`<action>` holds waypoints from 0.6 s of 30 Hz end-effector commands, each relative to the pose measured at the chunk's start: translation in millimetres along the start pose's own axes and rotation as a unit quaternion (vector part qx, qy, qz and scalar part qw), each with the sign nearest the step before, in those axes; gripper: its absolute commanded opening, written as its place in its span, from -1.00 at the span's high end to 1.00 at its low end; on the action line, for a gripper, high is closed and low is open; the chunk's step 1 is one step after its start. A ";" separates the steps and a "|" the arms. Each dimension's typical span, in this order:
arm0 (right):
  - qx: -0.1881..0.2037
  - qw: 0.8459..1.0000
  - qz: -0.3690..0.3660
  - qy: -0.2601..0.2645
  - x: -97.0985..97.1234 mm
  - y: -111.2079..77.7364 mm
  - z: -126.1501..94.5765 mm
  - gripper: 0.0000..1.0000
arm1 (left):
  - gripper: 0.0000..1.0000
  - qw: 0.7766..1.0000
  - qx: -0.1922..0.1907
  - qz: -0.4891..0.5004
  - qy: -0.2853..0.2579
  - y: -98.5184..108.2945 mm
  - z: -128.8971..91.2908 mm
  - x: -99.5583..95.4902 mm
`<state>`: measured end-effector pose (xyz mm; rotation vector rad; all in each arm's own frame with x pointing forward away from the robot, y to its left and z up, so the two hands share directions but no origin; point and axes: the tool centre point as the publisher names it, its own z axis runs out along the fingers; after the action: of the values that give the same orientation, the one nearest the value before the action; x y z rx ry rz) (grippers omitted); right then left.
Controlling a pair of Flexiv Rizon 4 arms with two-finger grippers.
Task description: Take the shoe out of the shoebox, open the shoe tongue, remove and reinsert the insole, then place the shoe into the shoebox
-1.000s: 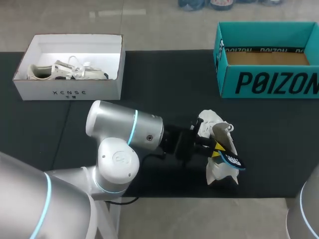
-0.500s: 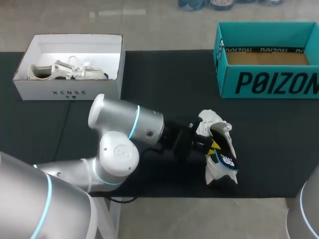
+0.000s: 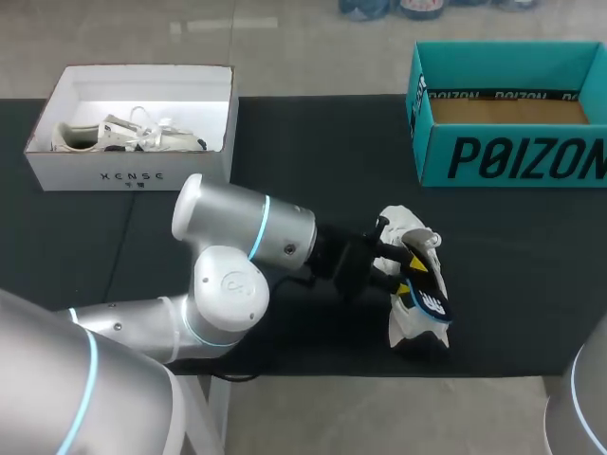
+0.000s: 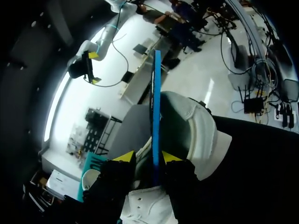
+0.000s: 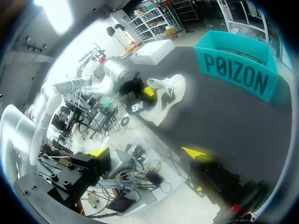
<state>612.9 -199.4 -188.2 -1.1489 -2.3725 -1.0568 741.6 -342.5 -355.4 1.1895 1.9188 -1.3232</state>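
- Two boxes carry print: large dark letters on the teal shoebox (image 3: 512, 156), small ones on the white box (image 3: 133, 175).
- My left gripper (image 4: 145, 156) is clamped on the blue insole (image 4: 156, 107), which is edge-on here. The head view shows its printed face, above the white shoe (image 3: 406, 327) lying on the table (image 3: 285, 142), outside both boxes.
- My right gripper (image 5: 145, 151) has its fingers wide apart.

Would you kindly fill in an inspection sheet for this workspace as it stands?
Surface: black table.
Job's things: white shoe near the front edge; blue insole at its opening; teal box rear right, nothing seen inside; white box rear left, second shoe inside.
Clutter: nothing seen.
Hands: left hand shut on the insole; right hand open, off the front right corner.
Cables: a black one at the front edge, by the left arm; many more around the table.
Surroundings: pale floor, shelves and desks.
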 end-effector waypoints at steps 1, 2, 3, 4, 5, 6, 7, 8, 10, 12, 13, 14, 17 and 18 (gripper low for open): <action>-0.037 0.992 -0.001 -0.121 8.3 -8.4 0.8 -1.00 | 0.33 1.000 -0.007 -0.007 -0.003 -9.4 -9.2 -1.5; -0.037 0.992 -0.001 -0.121 8.3 -8.4 0.8 -1.00 | 0.36 1.000 -0.007 -0.009 -0.006 -12.5 -10.5 -2.6; -0.037 0.992 -0.001 -0.121 8.3 -8.4 0.8 -1.00 | 0.38 1.000 -0.005 -0.010 -0.009 -15.5 -11.4 -3.6; -0.037 0.992 -0.001 -0.121 8.3 -8.4 0.8 -1.00 | 0.40 1.000 -0.005 -0.011 -0.009 -18.0 -12.2 -4.5; -0.037 0.992 -0.001 -0.121 8.3 -8.4 0.8 -1.00 | 0.43 1.000 -0.005 -0.014 -0.013 -20.5 -13.1 -5.1; -0.037 0.992 -0.001 -0.121 8.3 -8.4 0.8 -1.00 | 0.44 1.000 -0.005 -0.014 -0.014 -23.0 -13.9 -5.5; -0.037 0.992 -0.001 -0.121 8.3 -8.4 0.8 -1.00 | 0.45 1.000 -0.004 -0.014 -0.015 -25.4 -14.1 -5.4; -0.037 0.992 -0.001 -0.121 8.3 -8.4 0.8 -1.00 | 0.48 1.000 -0.004 -0.016 -0.016 -27.6 -14.1 -4.7; -0.037 0.992 -0.001 -0.121 8.3 -8.4 0.8 -1.00 | 0.50 1.000 -0.002 -0.019 -0.016 -32.0 -12.8 -2.2; -0.037 0.992 -0.001 -0.121 8.3 -8.4 0.8 -1.00 | 0.54 1.000 0.003 -0.024 -0.014 -35.4 -10.2 1.6; -0.037 0.992 -0.001 -0.121 8.3 -8.4 0.8 -1.00 | 0.58 1.000 0.005 -0.025 -0.013 -36.3 -8.2 3.1; -0.037 0.992 -0.001 -0.121 8.3 -8.4 0.8 -1.00 | 0.63 1.000 0.006 -0.025 -0.012 -37.1 -6.8 4.3; -0.037 0.992 -0.001 -0.121 8.3 -8.4 0.8 -1.00 | 1.00 1.000 0.011 -0.023 -0.010 -39.0 -6.3 4.5; -0.037 0.992 -0.001 -0.121 8.3 -8.4 0.8 -1.00 | 1.00 1.000 0.011 -0.021 -0.009 -38.9 -6.3 4.4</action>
<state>612.0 -199.5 -188.7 -1.1328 -2.3482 -1.1071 705.8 -339.1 -337.7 1.1446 1.9350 -1.3783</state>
